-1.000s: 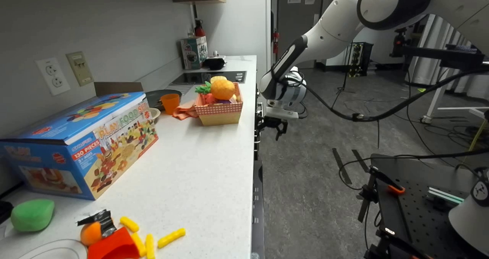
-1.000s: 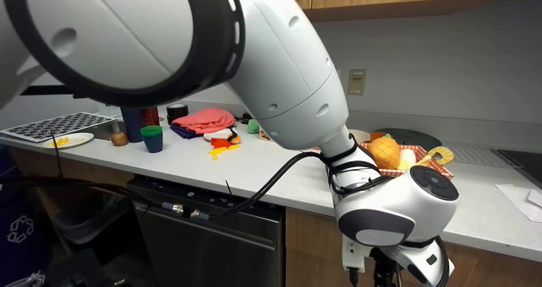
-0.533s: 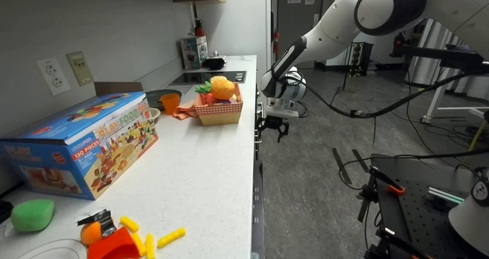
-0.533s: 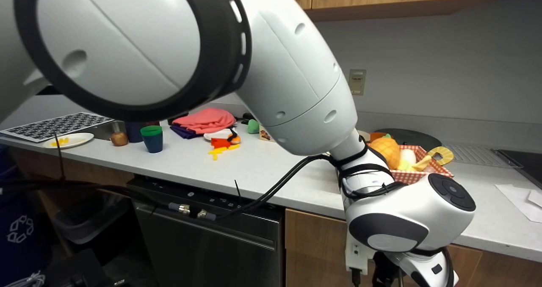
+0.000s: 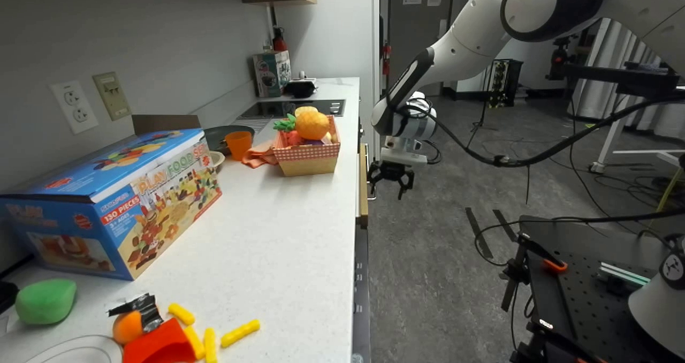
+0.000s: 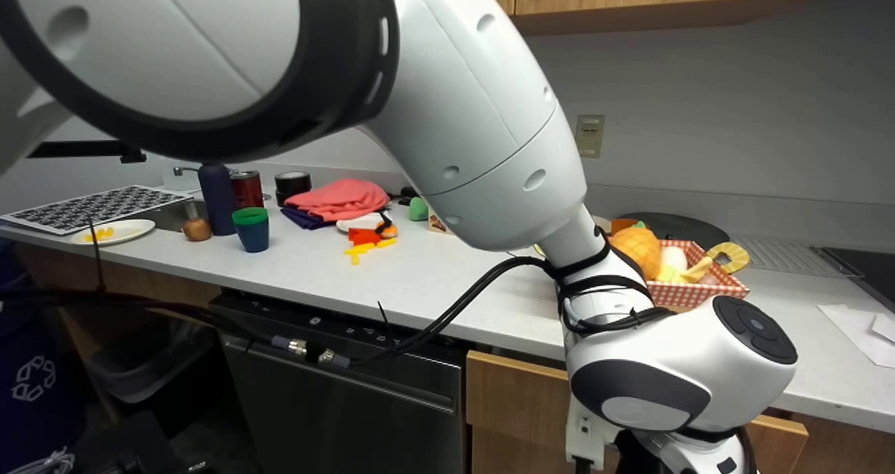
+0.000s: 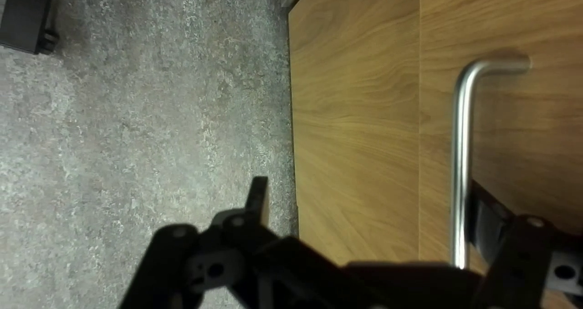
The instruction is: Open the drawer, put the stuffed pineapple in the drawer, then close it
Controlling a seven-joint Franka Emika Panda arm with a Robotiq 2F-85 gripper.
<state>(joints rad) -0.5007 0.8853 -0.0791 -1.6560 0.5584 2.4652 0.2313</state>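
Observation:
The drawer shows a wooden front, pulled slightly out past the counter edge, in both exterior views (image 5: 364,189) (image 6: 517,390). Its inside is hidden. Its metal bar handle (image 7: 462,163) is in the wrist view. My gripper (image 7: 368,202) is open. One finger is behind the handle, between bar and front, seemingly touching the bar; the other is out over the floor. The gripper also shows beside the drawer in an exterior view (image 5: 386,190). The stuffed pineapple (image 6: 636,250), yellow-orange with a bit of green on top, lies in the basket on the counter, partly covered by the arm.
The checkered basket (image 5: 309,165) of plush food stands near the counter edge above the drawer. A play food box (image 5: 118,208), orange cup (image 5: 238,144) and yellow sticks (image 5: 241,333) are on the counter. A dishwasher (image 6: 342,390) is beside the drawer. Cables hang from the arm.
The drawer front has come out from flush with the cabinet to slightly past the counter edge. My gripper has moved away from the cabinet with it. The pineapple has stayed put.

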